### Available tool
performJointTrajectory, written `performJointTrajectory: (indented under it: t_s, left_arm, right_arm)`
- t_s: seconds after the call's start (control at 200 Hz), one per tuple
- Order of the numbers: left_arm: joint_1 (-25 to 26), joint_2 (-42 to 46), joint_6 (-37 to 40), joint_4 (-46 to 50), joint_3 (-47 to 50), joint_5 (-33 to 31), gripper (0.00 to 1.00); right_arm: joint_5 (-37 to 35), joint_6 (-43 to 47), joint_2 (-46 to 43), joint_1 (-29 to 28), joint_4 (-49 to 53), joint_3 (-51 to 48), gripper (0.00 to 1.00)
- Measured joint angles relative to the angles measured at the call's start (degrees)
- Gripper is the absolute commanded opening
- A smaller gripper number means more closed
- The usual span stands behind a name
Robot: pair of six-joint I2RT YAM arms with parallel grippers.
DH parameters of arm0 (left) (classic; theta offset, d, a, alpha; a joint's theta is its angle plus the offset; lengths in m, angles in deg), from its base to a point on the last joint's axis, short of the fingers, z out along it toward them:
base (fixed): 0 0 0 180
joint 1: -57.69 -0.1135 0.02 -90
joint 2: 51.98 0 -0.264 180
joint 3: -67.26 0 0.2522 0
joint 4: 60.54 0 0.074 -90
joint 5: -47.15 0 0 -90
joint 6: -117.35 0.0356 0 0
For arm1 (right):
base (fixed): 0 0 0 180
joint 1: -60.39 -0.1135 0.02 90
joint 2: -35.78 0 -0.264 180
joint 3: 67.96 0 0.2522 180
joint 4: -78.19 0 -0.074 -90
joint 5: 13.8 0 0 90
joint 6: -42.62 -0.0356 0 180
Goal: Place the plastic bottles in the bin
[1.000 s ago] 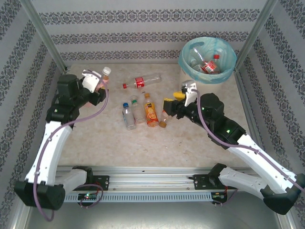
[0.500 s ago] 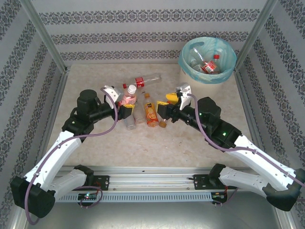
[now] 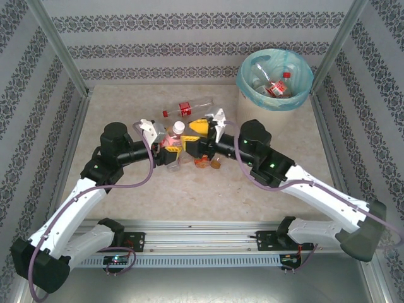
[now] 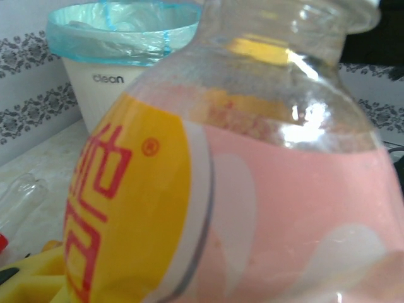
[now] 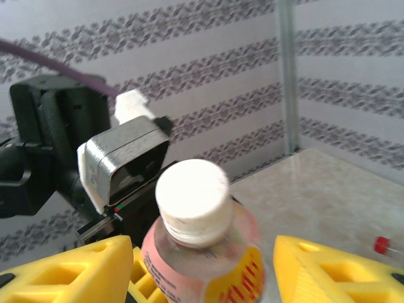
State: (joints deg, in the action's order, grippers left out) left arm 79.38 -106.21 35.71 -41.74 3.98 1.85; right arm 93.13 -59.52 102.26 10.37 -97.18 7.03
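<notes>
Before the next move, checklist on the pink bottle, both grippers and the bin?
1. Left gripper shut on pink bottle, bottle upright: ok.
2. Right gripper open, one finger each side of the bottle's neck: ok.
3. Right gripper gripping the bottle: not ok, gaps both sides.
4. Bin open, room left inside: ok.
5. Clearance over loose bottles beneath the grippers: cannot tell.

Left arm (image 3: 76, 197) bent inward, jaws clamped on pink bottle (image 3: 170, 137), right arm (image 3: 315, 189) reaching left, jaws spread
</notes>
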Motion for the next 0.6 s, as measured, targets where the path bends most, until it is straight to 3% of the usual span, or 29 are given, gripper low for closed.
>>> performJointTrajectory:
  t_s: [0.285, 0.6]
  left_arm:
    - [0.3, 1.5, 0.0, -1.0, 0.3, 2.2, 0.56]
    - [1.2, 1.6, 0.2, -1.0, 0.4, 3.5, 0.57]
  right_arm:
    - [4.2, 2.3, 2.8, -0.9, -2.8, 2.1, 0.48]
    - [3.3, 3.6, 3.7, -1.6, -3.7, 2.8, 0.37]
